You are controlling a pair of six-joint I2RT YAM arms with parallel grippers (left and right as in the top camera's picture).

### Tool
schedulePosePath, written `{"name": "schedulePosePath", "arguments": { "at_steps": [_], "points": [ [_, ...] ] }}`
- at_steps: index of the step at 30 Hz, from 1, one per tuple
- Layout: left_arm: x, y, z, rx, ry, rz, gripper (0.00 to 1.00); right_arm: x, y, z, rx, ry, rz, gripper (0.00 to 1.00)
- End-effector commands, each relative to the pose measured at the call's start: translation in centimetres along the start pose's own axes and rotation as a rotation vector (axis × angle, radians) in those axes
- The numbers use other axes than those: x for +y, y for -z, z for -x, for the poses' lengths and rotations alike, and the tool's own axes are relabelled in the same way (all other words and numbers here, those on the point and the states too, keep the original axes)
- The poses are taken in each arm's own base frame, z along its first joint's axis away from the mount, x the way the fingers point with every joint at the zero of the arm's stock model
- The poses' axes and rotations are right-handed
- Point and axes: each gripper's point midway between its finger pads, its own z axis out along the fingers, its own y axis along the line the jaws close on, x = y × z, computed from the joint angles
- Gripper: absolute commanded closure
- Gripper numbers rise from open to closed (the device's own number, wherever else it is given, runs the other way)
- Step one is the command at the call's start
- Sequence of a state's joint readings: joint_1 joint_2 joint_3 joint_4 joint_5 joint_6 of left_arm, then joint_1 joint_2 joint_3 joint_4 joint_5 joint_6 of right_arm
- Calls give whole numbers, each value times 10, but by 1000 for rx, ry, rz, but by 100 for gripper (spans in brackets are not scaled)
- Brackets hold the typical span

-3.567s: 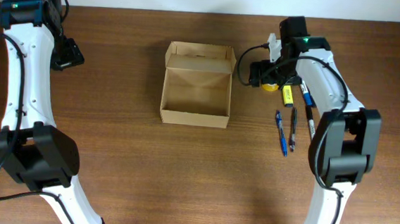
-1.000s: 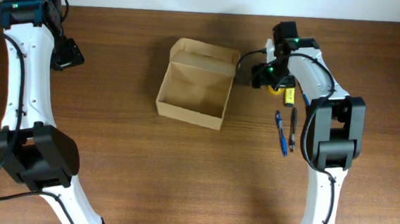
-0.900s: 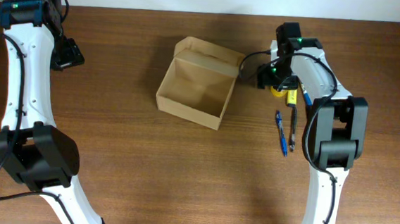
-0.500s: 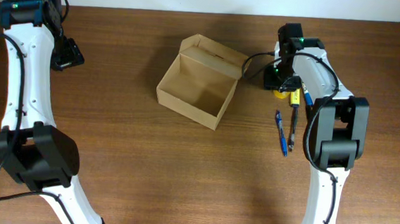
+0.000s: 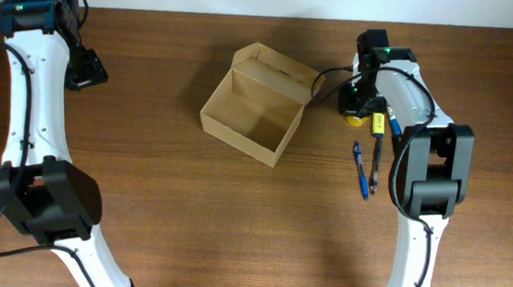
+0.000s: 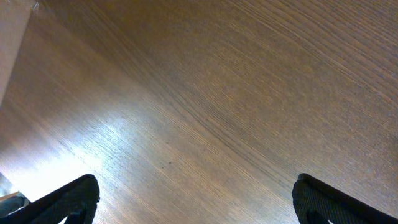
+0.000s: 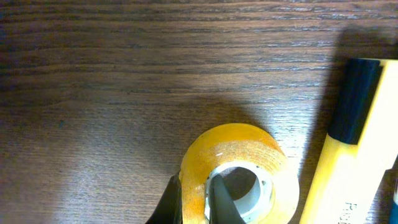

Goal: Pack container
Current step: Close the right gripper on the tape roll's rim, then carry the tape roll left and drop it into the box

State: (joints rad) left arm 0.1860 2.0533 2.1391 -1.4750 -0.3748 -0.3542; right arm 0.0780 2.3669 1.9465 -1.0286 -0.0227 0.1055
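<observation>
The container (image 5: 249, 116), a tan cardboard box with its flap lid standing open, sits skewed at mid-table with nothing visible inside. To its right, my right gripper (image 5: 357, 103) is down on a yellow tape roll (image 5: 358, 120). In the right wrist view the gripper (image 7: 198, 196) is shut on the wall of the tape roll (image 7: 239, 146), with one finger inside the white core and one outside. My left gripper (image 5: 88, 67) hangs over bare table at the far left. In the left wrist view the left gripper (image 6: 196, 202) stands wide open with nothing between its fingers.
A yellow marker (image 5: 377, 124) lies right beside the tape roll, and it shows in the right wrist view as the marker (image 7: 348, 162). A blue pen (image 5: 361, 172) and a dark pen (image 5: 375, 165) lie below it. The table's back edge runs along the top.
The box has been turned and shifted since the earliest frame. My right gripper moved onto the tape roll and closed on its wall. The left arm has not moved.
</observation>
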Motion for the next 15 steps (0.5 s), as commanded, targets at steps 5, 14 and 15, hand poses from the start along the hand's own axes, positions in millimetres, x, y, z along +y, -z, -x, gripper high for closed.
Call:
{"name": "schedulePosePath", "arguments": {
  "at_steps": [5, 14, 15],
  "points": [
    [3, -6, 0, 11, -8, 12, 0, 13, 34, 23, -68, 4, 63, 96],
    [3, -6, 0, 11, -8, 12, 0, 18, 93, 51, -172, 15, 73, 96],
    [3, -6, 0, 11, -8, 12, 0, 18, 96, 51, -176, 15, 74, 96]
  ]
}}
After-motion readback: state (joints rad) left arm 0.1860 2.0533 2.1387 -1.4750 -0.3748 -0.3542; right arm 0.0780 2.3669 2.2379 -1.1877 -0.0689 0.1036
